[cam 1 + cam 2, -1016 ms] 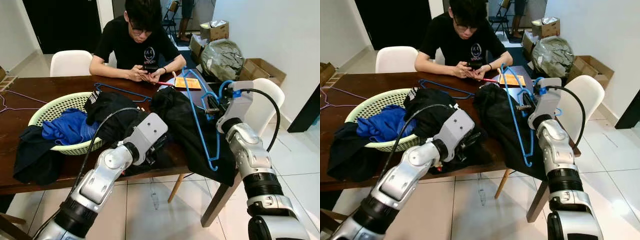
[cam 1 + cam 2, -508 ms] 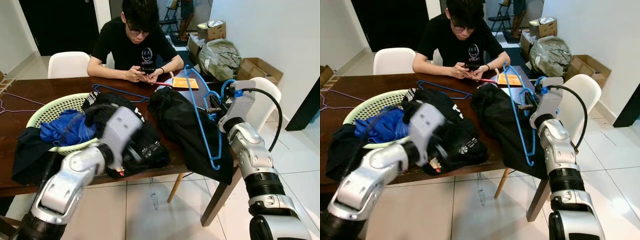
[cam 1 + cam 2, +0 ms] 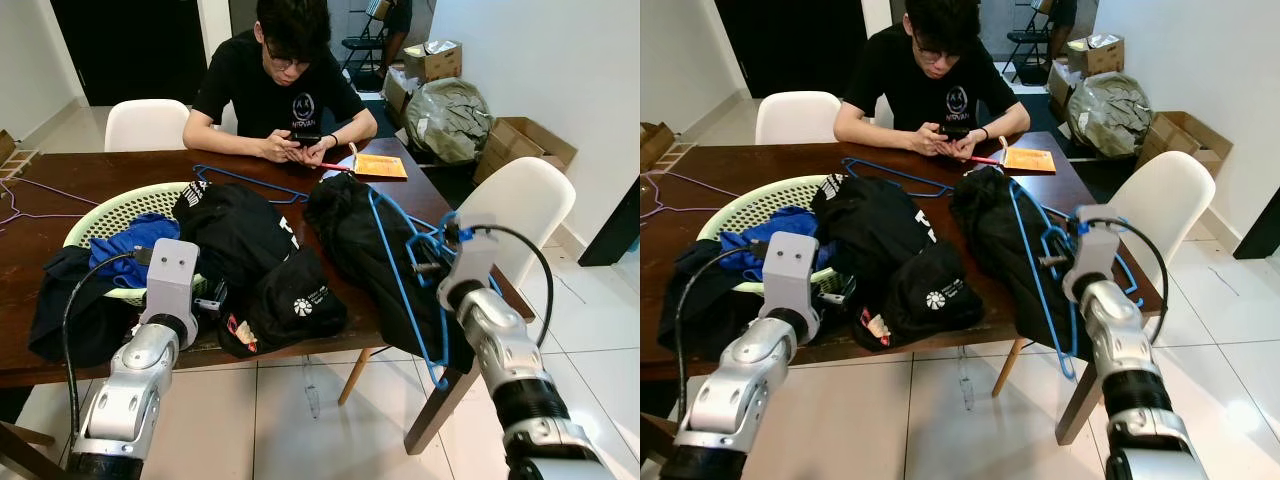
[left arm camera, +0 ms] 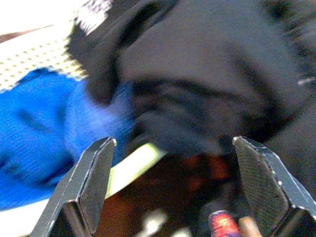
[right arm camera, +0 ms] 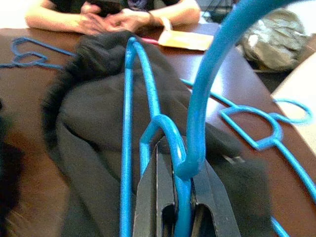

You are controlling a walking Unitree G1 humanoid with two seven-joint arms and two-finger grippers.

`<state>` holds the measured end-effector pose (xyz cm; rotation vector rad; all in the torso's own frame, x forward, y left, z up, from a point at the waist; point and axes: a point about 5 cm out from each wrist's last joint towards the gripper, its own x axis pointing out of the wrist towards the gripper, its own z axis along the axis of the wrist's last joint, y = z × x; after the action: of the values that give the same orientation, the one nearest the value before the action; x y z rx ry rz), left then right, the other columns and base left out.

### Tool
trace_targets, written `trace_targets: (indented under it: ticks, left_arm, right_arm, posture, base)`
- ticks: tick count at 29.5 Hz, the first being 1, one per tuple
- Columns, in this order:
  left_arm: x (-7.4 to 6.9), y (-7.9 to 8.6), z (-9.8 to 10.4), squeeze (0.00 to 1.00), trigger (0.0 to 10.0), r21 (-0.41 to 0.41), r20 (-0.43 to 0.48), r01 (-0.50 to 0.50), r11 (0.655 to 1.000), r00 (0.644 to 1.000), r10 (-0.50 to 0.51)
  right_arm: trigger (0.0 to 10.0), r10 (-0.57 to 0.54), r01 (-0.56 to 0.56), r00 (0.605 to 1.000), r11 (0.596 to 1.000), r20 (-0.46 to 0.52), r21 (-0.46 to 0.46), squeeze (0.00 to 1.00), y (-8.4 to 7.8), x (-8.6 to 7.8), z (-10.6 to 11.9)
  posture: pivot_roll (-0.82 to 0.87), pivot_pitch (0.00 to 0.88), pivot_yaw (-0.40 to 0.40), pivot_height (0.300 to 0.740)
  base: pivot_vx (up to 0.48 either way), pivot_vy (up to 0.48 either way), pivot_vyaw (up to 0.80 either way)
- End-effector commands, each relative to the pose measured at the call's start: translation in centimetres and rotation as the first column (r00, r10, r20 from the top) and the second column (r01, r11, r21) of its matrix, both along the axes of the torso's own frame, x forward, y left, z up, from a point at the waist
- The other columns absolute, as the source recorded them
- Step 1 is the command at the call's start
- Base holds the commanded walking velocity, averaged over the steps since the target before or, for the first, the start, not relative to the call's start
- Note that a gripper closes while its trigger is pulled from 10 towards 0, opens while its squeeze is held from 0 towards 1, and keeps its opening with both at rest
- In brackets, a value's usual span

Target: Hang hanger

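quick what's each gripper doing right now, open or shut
Left gripper: open, holding nothing, by the laundry basket.
Right gripper: shut on the blue hanger.

The left gripper (image 4: 173, 185) is seen with its two black fingers (image 4: 91, 185) spread wide apart, and nothing is held between them. Beyond the fingers, a heap of black clothing (image 4: 207, 84) is seen, blurred, with a white printed patch on it that cannot be read. Beside it lies a blue garment (image 4: 37, 133), bunched inside a pale green laundry basket (image 4: 39, 54), whose perforated wall is seen behind the blue cloth. A strip of the basket's pale rim is seen just between the fingers. Under the black clothing, the dark brown table (image 4: 163, 197) is seen. A small red object (image 4: 222, 222), too blurred to be named, is seen close to one finger.
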<state>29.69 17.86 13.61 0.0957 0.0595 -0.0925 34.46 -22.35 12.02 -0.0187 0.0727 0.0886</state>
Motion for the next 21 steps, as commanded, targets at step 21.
trace_targets:
  ticks: [21]
  left_arm:
    - [-0.7,-3.5,-0.7,0.0,10.0,0.103,0.124,0.054,0.993,0.99,-0.067]
  right_arm:
    - [10.0,0.036,-0.109,0.983,0.901,0.178,0.42,0.0,-1.2,-2.2,-0.2]
  posture:
    - [0.04,0.0,0.003,0.74]
  base:
    - [0.0,0.0,0.0]
